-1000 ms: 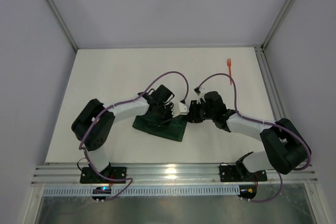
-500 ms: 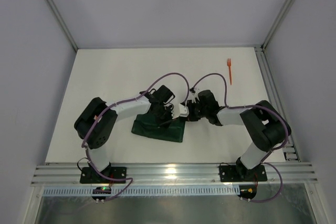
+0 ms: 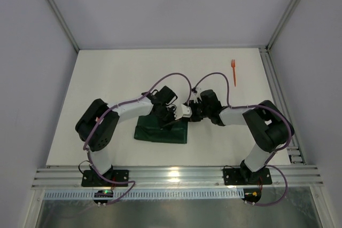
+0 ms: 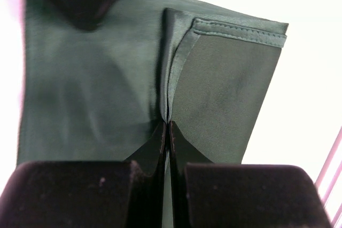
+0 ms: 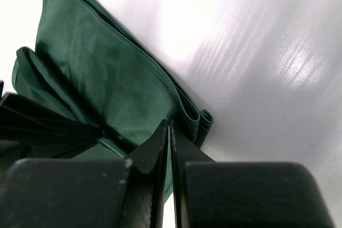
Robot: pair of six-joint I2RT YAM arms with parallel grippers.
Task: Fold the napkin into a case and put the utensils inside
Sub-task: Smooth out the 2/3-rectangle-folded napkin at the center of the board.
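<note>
You have a white bench (image 3: pixel 107 89) carrying 2 things: a folded dark green cloth napkin (image 3: pixel 155 134) near its middle, and a thin orange plastic fork (image 3: pixel 233 72) at the far right.

Noted at bottom centre: right gripper (image 5: pixel 168 137), fingers (image 5: pixel 147 156) pressed together, hairline slit between. Tips set against layered lower-right edge of napkin (image 5: pixel 107 62). Dark green, folded, spread from upper left to centre. White table (image 5: pixel 267 52), glare-streaked, across right of frame. Cloth between tips not confirmed.
</note>
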